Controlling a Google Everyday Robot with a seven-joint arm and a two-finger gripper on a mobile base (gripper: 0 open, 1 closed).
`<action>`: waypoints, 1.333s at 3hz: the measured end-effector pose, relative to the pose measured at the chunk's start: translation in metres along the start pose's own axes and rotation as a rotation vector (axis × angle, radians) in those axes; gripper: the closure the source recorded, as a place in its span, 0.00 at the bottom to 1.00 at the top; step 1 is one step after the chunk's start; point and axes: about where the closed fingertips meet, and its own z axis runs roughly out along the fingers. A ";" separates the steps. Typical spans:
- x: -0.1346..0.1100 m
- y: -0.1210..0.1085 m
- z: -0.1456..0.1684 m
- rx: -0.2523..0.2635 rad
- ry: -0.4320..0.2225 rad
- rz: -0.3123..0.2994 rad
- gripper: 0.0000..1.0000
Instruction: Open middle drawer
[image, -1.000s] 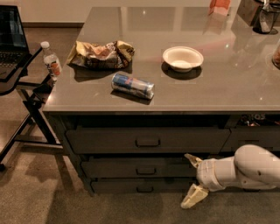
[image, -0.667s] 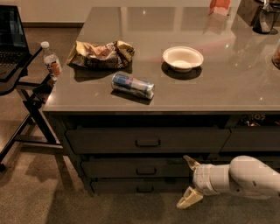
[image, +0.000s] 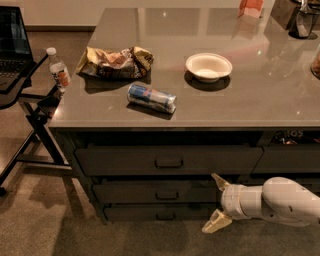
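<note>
The middle drawer (image: 130, 192) is the dark front of medium height with a small black pull (image: 166, 195), below the taller top drawer (image: 125, 160) and above the thin bottom drawer (image: 135, 213). All three fronts sit flush and shut. My gripper (image: 216, 202) reaches in from the right, in front of the drawers and to the right of the middle drawer's pull. Its two pale fingers are spread wide, one fingertip (image: 218, 181) up at the middle drawer's height, the other low near the floor. It holds nothing.
On the grey countertop (image: 260, 100) lie a blue can (image: 151, 98) on its side, a crumpled chip bag (image: 115, 62) and a white bowl (image: 209, 66). A water bottle (image: 59, 70) stands on a black folding stand (image: 30, 100) to the left. More drawers (image: 287, 160) are at right.
The gripper has shifted a little to the left, still in front of the drawers with its fingers spread. The drawers have not moved.
</note>
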 end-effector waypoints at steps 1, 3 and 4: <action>0.005 -0.003 0.016 -0.012 -0.005 0.005 0.00; 0.032 -0.013 0.056 -0.003 0.015 0.034 0.00; 0.045 -0.018 0.068 0.033 0.024 0.034 0.00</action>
